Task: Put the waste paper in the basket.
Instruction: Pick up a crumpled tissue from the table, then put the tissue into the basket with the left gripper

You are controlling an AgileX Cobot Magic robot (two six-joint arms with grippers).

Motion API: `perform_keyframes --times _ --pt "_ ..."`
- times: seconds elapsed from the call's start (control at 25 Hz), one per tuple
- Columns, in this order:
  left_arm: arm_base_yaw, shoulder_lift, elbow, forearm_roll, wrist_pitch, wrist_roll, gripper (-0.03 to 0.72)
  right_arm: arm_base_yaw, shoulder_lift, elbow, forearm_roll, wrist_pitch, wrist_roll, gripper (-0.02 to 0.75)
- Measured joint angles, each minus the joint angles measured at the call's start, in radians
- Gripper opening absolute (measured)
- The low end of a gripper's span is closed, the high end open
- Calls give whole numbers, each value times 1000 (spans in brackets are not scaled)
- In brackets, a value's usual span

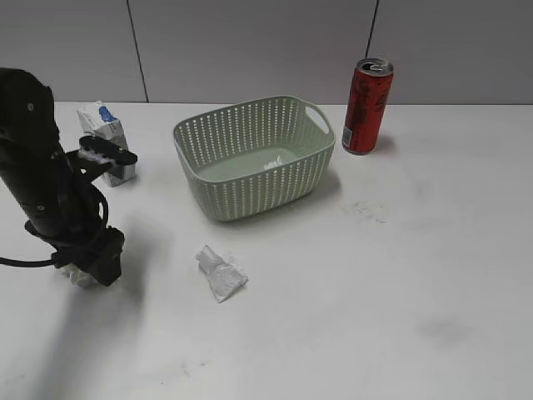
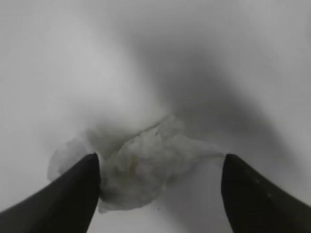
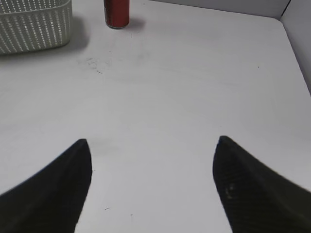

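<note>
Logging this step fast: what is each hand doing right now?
Left hand: open, fingers straddling a paper wad on the table.
Right hand: open, empty.

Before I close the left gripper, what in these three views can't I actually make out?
- Paper wad under the left gripper: the wrist view is blurred, and the arm hides it in the exterior view. Contact can't be judged.
- Wad in the basket: only a white scrap shows over the wall.
- Carton: its lower part is behind the arm.
- Right gripper: outside the exterior view.
</note>
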Motion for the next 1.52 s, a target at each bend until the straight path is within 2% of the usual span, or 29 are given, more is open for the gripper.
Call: perform_keyframes --times 0.24,0.4,0.52,0.64,0.72,0.76,0.96,1.12,1.28,1.36,1.52 --pt "0 87 -14 7 10 0 586 0 0 0 0 0 0 587" --pt "0 98 -22 10 21 0 528 0 0 0 0 0 0 587" --pt "2 100 -22 33 16 0 397 0 0 0 -1 0 0 587" --pt "4 102 -26 34 10 1 181 0 0 0 -3 0 0 587" --pt "4 102 -31 32 17 3 74 0 0 0 -3 0 0 587" --pt "4 101 -35 31 21 3 60 0 0 0 -3 0 0 587" --pt "1 71 -89 14 96 3 60 0 0 0 -3 0 0 587" --pt "0 -10 -211 -17 156 3 60 0 0 0 -3 0 0 587" --pt "0 -54 -355 -105 160 3 60 0 0 0 -3 0 0 587" --pt "-1 -57 -422 -159 127 3 58 0 0 0 -3 0 0 587" --pt "-19 -57 -470 -285 -47 3 59 0 0 0 -4 0 0 587"
